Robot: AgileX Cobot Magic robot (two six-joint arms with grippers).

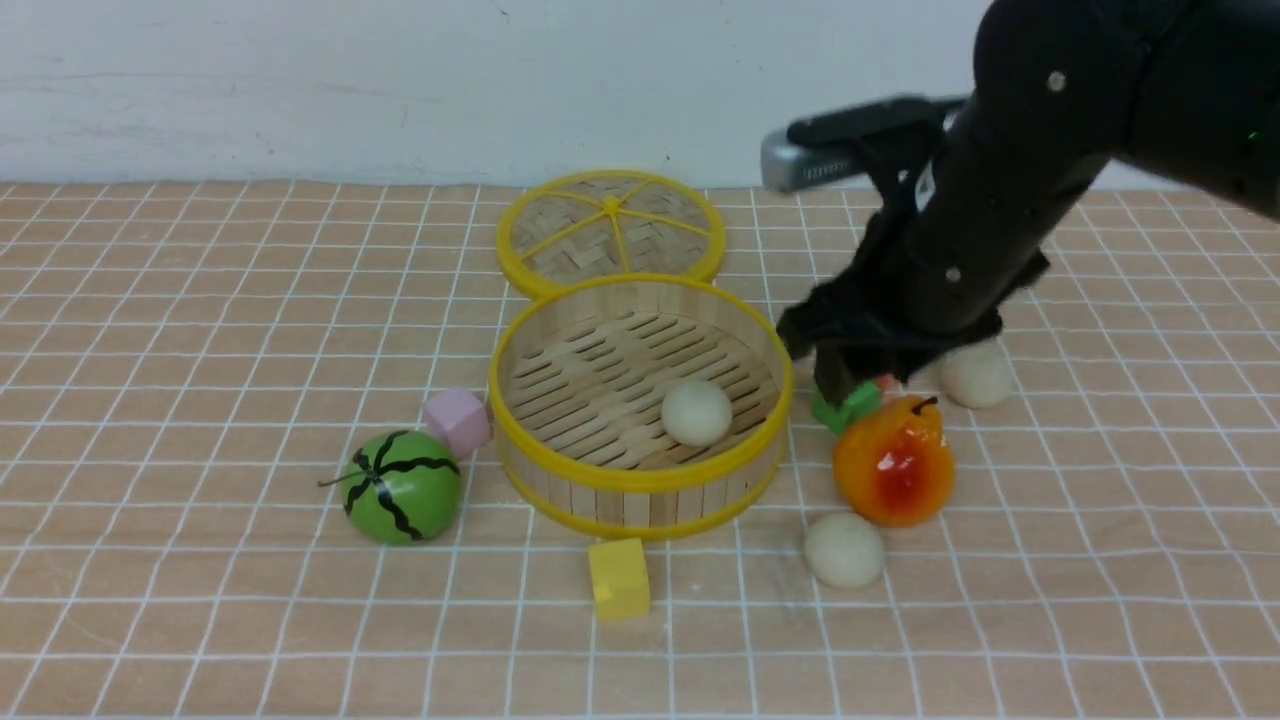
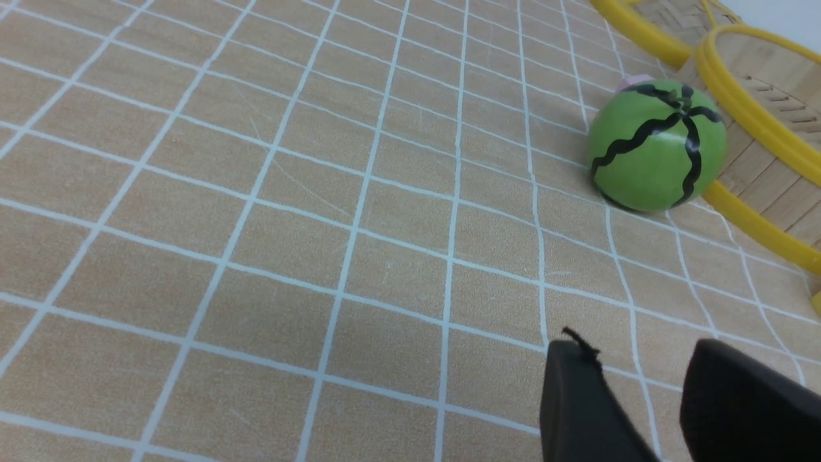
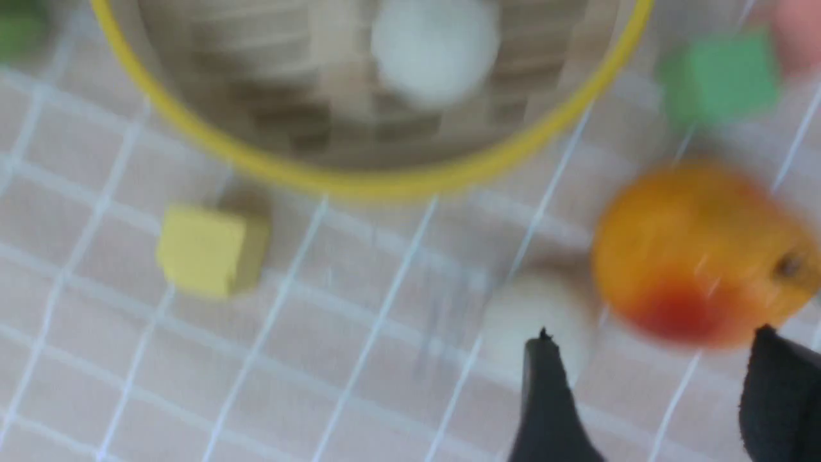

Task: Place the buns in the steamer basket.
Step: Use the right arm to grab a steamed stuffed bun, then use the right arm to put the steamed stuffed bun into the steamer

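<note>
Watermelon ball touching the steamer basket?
Apart. Front view shows a strip of tablecloth between the watermelon ball and the steamer basket wall; left wrist view just overlaps them.

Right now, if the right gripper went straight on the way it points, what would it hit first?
Probably a bun, ahead between its fingers; the orange-red pear lies close beside it. The view is blurred.

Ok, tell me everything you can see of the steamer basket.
The steamer basket is a round, shallow tray that looks like bamboo: slatted floor, upright slat wall, yellow rims top and bottom. It stands upright on the checked cloth. One bun lies on its floor, right of centre. A pink cube sits by its left side; the lid lies behind.
</note>
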